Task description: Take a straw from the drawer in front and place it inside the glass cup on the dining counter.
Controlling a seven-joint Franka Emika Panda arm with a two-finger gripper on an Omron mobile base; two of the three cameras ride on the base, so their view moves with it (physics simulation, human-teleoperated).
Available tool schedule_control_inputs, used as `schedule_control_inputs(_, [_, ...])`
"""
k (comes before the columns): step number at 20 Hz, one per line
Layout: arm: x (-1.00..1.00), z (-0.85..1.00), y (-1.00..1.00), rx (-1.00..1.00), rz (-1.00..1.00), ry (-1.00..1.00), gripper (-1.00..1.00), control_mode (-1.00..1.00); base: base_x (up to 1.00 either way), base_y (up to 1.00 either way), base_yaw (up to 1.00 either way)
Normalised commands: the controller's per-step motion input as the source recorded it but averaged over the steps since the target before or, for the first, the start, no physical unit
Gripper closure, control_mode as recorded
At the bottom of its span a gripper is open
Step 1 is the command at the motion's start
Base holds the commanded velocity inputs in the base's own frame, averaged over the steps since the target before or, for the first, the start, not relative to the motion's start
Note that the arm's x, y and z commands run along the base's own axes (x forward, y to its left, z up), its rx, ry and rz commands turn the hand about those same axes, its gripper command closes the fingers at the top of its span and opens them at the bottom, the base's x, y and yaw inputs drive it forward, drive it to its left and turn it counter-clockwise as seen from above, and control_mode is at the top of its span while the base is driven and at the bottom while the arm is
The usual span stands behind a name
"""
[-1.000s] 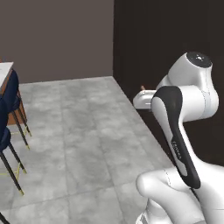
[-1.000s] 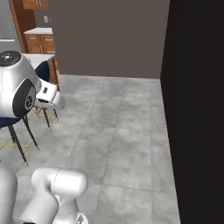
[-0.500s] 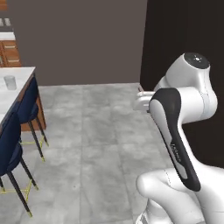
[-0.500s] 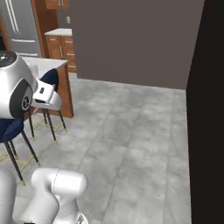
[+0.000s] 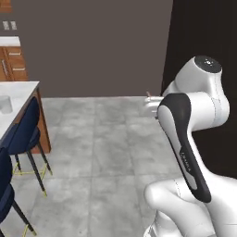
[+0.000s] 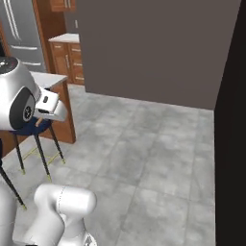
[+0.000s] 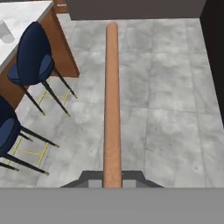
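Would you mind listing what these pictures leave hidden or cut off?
- Gripper: hand body cut off by the hand view's bottom edge; shut on the straw.
- Glass cup: left side cut by the left base view's edge; any contents too small to tell.
- Dining counter: mostly beyond the hand view's edge.

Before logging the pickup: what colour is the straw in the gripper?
Reddish-brown, clearest in the hand view: straw.

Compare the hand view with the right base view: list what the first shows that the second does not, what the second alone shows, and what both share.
Hand view alone: the glass cup on the dining counter.

Right base view alone: the steel fridge and the robot's white arm.

Both: the straw, the drawer cabinet, the grey tiled floor, the dining counter's brown base and a navy stool.
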Motion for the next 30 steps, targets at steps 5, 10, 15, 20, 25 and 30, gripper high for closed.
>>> schedule_control_inputs(5, [0.00, 0.00, 0.00, 0.00, 0.00, 0.00, 1.00, 1.00, 1.00, -0.12, 0.33])
schedule_control_inputs(10, [0.00, 0.00, 0.00, 0.00, 0.00, 0.00, 1.00, 1.00, 1.00, -0.18, 0.53])
schedule_control_inputs(15, [0.00, 0.00, 0.00, 0.00, 0.00, 0.00, 1.00, 1.00, 1.00, -0.27, 0.58])
schedule_control_inputs(20, [0.00, 0.00, 0.00, 0.00, 0.00, 0.00, 1.00, 1.00, 1.00, -0.31, 0.59])
schedule_control_inputs(25, [0.00, 0.00, 0.00, 0.00, 0.00, 0.00, 1.00, 1.00, 1.00, -0.33, 0.58])
schedule_control_inputs(30, [0.00, 0.00, 0.00, 0.00, 0.00, 0.00, 1.00, 1.00, 1.00, -0.32, 0.57])
